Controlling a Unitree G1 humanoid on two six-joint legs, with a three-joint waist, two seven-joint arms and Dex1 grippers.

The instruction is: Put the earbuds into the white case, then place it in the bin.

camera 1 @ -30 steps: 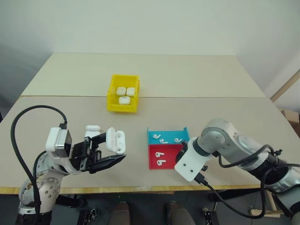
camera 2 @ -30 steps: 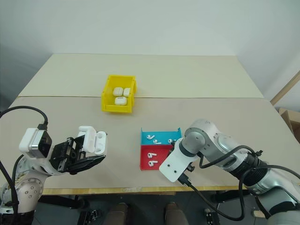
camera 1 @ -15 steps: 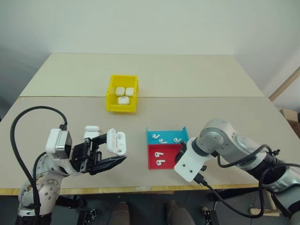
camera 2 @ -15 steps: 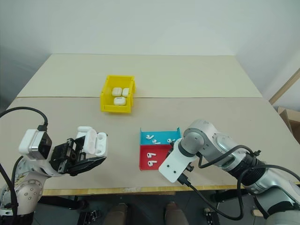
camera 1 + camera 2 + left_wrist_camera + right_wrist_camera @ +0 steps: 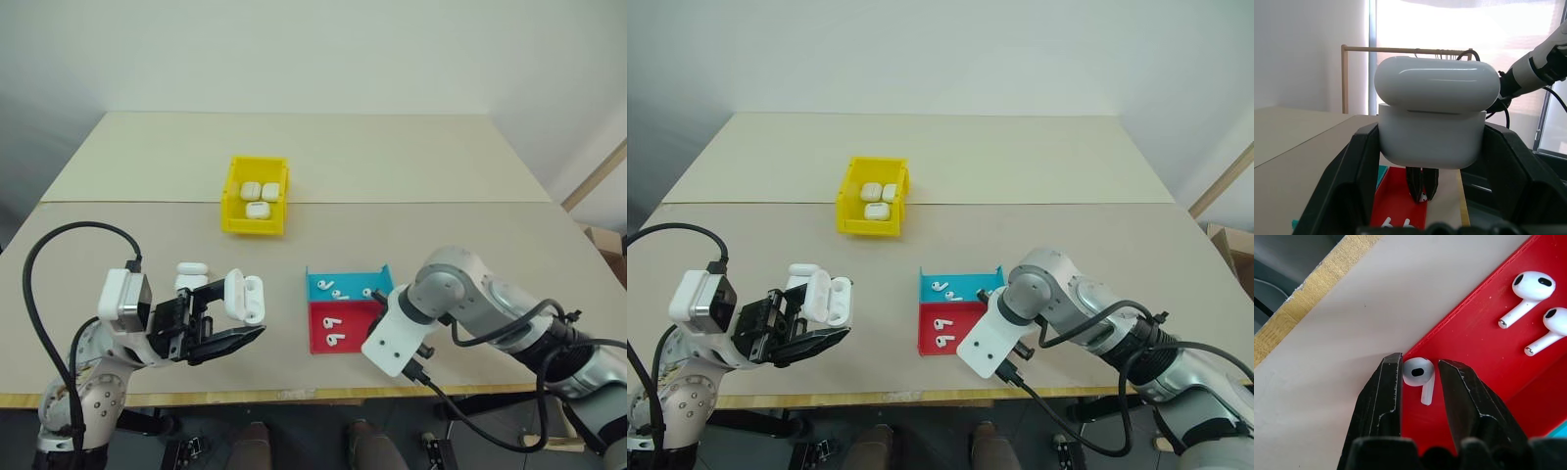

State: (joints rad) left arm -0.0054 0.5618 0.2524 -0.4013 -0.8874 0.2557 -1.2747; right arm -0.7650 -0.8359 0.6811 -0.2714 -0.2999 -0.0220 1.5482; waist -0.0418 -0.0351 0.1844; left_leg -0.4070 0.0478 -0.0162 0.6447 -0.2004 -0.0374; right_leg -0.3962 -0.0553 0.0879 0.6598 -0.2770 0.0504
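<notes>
My left gripper (image 5: 227, 315) is shut on the white case (image 5: 243, 298), held above the table's front left with its lid flipped open. The case (image 5: 1436, 125) sits between the black fingers (image 5: 1359, 166). My right gripper (image 5: 1419, 368) points down into the red tray (image 5: 1484, 347), shut on one earbud (image 5: 1418, 373) that lies at the tray's edge. Two more earbuds (image 5: 1535, 296) lie further in. The yellow bin (image 5: 257, 227) stands at the back middle and holds three white cases (image 5: 259, 194).
A blue tray (image 5: 386, 280) with three earbuds (image 5: 338, 289) adjoins the red tray's far side. Another shut white case (image 5: 192, 267) lies on the table behind my left gripper. The table's front edge (image 5: 294, 395) runs close to both arms.
The right gripper's fingers have closed in on the earbud in the red tray. Both arms have stayed in place, and the left gripper still holds the open case.
</notes>
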